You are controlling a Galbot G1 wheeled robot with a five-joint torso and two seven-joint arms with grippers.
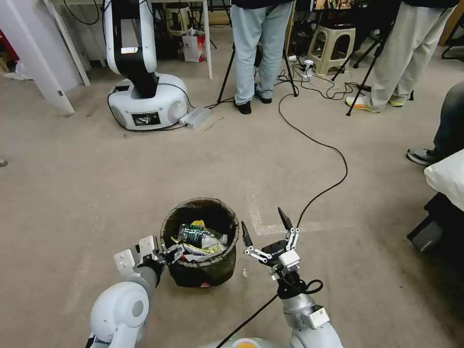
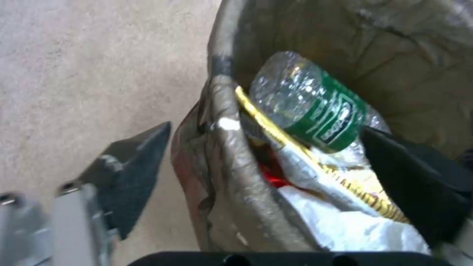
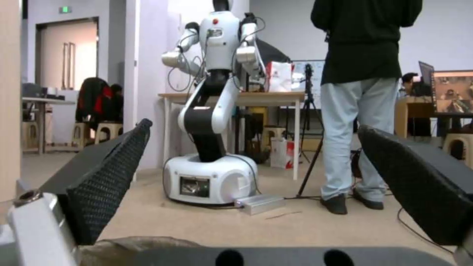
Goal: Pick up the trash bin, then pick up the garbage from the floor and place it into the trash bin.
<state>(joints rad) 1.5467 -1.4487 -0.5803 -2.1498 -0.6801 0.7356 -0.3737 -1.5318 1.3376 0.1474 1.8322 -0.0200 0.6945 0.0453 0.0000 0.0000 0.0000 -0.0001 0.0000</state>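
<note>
1. Nearest the robot, the left gripper (image 1: 166, 254) is seen open over the near rim of the trash bin (image 1: 212, 270), one finger (image 2: 133, 173) outside the wall and the other inside among the litter.
2. Just beside the bin's right side, the right gripper (image 1: 266, 231) is held above the floor, spread wide and carrying nothing.
3. Inside the dark bag liner, a clear bottle with a green label (image 2: 315, 107), a yellow-edged snack wrapper (image 2: 315, 162) and a white tissue wad (image 2: 345, 229) are found lying together.
4. A tiny white scrap (image 1: 244, 273) is spotted on the floor by the bin; otherwise collection is judged nearly finished.
5. Farther off, another white robot (image 1: 145, 92) is parked.
</note>
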